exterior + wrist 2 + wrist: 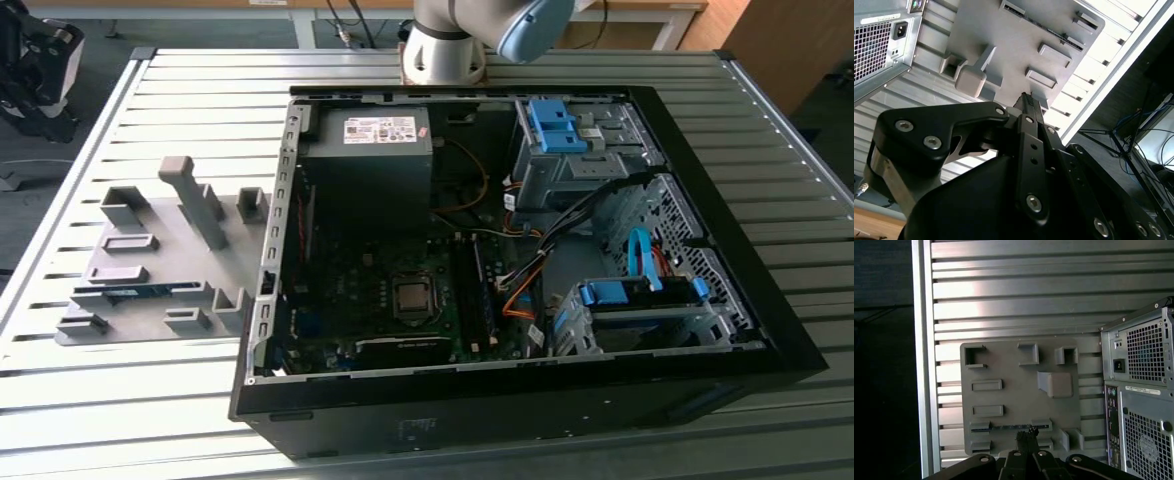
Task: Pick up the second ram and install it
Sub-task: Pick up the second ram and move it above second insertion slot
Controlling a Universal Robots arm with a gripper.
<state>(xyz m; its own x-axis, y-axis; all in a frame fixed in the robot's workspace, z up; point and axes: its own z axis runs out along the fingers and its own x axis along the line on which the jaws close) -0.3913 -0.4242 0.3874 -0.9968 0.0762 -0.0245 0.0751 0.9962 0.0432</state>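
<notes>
landmark: the black computer case (467,430) lies open on its side on the slatted metal table (200,80); every place below is given from it.
fixture plate (160,262): a grey plate with upright blocks and shallow slots. It lies flat on the table just beside the case, on the exterior view's left of it.
second ram (127,292): outside the case, lying flat in a slot of the fixture plate on the plate's side away from the case. In the first wrist view it is a thin bluish strip (1004,427) stretched between two slotted blocks.
gripper (1027,432): outside the case, raised above the fixture plate. In the first wrist view its tip lines up with the second ram's strip. It also shows in the second wrist view (1026,98).
jaws: pressed together, with nothing between them.
power supply (367,150): inside the case, in the far corner nearest the plate.
motherboard (334,280): on the case floor, in front of the power supply.
arm base (447,50): on the table just behind the case's far wall.
drive brackets (554,125): blue, inside the case along its side on the exterior view's right. One is far and one is near.
</notes>
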